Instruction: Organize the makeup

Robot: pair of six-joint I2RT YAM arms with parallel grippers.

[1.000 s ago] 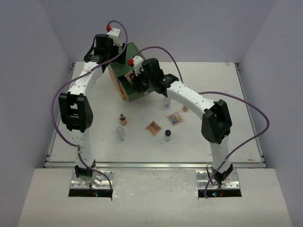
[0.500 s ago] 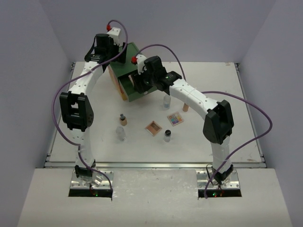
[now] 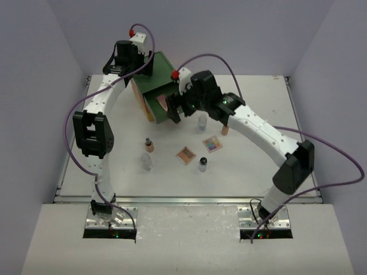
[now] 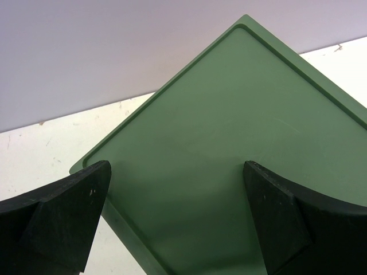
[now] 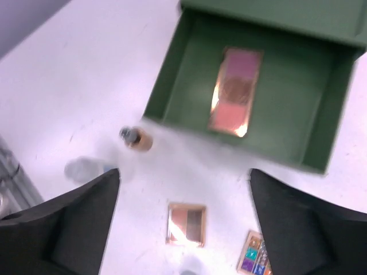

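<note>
In the right wrist view a pink-brown palette (image 5: 235, 91) lies flat in the open green drawer (image 5: 178, 80). My right gripper (image 5: 184, 177) hangs open and empty above the table just in front of that drawer (image 3: 153, 105). On the table lie a second pink-brown palette (image 3: 186, 154), a multicolour palette (image 3: 212, 143), a dark-capped tan bottle (image 3: 149, 144), a clear jar (image 3: 147, 161), a black-capped jar (image 3: 202, 164), another clear jar (image 3: 202, 121) and a tan bottle (image 3: 225, 130). My left gripper (image 4: 178, 172) is open over the chest's green top (image 4: 229, 132).
The drawer chest (image 3: 162, 67) stands at the back left of the white table (image 3: 258, 166), its orange and yellow side (image 3: 140, 97) facing left. Grey walls close in the back and both sides.
My right gripper has opened and pulled back to the right, out of the drawer, leaving the pink-brown palette inside it. The left arm has not moved.
</note>
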